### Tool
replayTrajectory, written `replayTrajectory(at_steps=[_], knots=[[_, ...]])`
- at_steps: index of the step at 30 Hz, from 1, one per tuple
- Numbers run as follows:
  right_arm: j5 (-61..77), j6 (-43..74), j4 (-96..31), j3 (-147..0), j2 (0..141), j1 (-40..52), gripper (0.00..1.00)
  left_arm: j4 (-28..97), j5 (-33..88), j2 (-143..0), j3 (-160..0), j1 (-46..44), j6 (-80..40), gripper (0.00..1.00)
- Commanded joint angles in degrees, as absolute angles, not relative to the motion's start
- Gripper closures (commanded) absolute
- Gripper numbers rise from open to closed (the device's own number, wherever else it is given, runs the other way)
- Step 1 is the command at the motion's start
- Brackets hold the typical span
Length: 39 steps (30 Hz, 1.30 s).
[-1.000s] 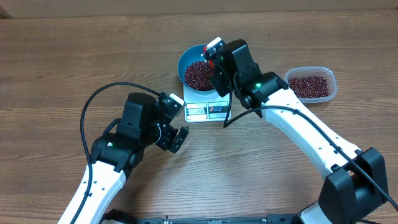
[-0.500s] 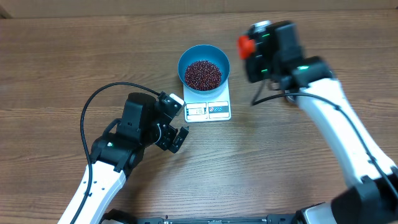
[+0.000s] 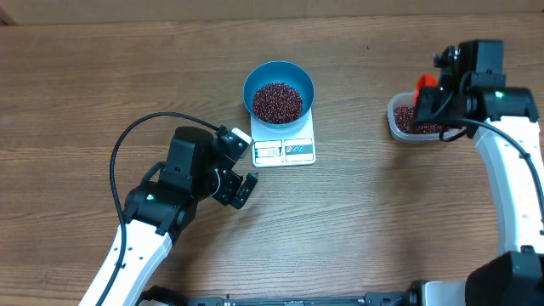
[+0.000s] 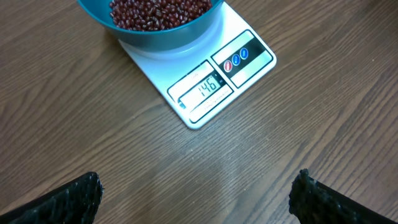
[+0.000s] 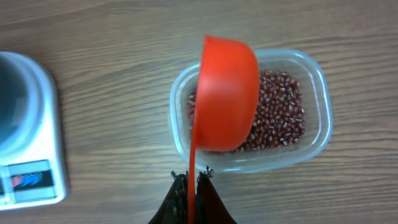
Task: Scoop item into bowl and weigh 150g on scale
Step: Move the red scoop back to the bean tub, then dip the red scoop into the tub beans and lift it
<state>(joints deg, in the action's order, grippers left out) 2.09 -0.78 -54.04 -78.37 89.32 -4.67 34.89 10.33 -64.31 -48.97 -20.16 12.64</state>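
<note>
Moved since a second ago: right pincer (image 5: pixel 190 184) has swung with its red plastic scoop (image 5: pixel 227 93) from above the small flat white rectangular kitchen scale (image 3: pixel 285 151) to well right of the scale; the left pincer (image 3: pixel 246 190) has stayed put.
Overhead, bowl: the round deep bright blue plastic bowl (image 3: pixel 247 92) sits on the far half of the scale.
Overhead, beans: small dark red-brown beans (image 3: pixel 276 102) are heaped in the bowl on the scale. More lie in a clear rounded-rectangular plastic tub (image 3: pixel 393 121) well right of the scale on the wooden surface (image 3: pixel 85 85).
Overhead, left pincer: it is near the scale's near-left corner, apart from it.
Overhead, right pincer: it is above the tub, and a bit of the scoop shows on the side towards the scale.
Left wrist, scale: the display (image 4: pixel 205 87) reads 146, with three round buttons (image 4: pixel 239 57) beside it.
Left wrist, pincer: the dark fingers (image 4: pixel 68 199) are spread wide with nothing between them, over bare surface on the near side of the scale.
Right wrist, pincer: the fingers (image 5: pixel 214 208) are clamped together on the scoop's thin handle.
Right wrist, scoop: the cup hangs over the half of the tub nearer the scale with its back to the camera; whether it holds anything I cannot tell.
</note>
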Motion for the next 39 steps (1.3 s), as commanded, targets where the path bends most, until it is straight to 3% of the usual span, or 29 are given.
replayTrajectory(at_steps=[1, 18, 28, 39], knots=[[0.9, -0.4, -51.1, -74.4, 89.6, -5.2, 0.96, 34.9, 11.0, -64.6, -48.5, -20.3, 14.0, 0.0], [0.2, 0.1, -32.3, -60.3, 91.1, -5.2, 0.96, 34.9, 11.0, -64.6, -48.5, -20.3, 14.0, 0.0], [0.5, 1.6, -31.1, -60.4, 94.8, -5.2, 0.96, 34.9, 11.0, -64.6, -48.5, -20.3, 14.0, 0.01], [12.8, 3.3, -32.0, -62.9, 94.8, -5.5, 0.96, 34.9, 11.0, -64.6, -48.5, -20.3, 14.0, 0.0]])
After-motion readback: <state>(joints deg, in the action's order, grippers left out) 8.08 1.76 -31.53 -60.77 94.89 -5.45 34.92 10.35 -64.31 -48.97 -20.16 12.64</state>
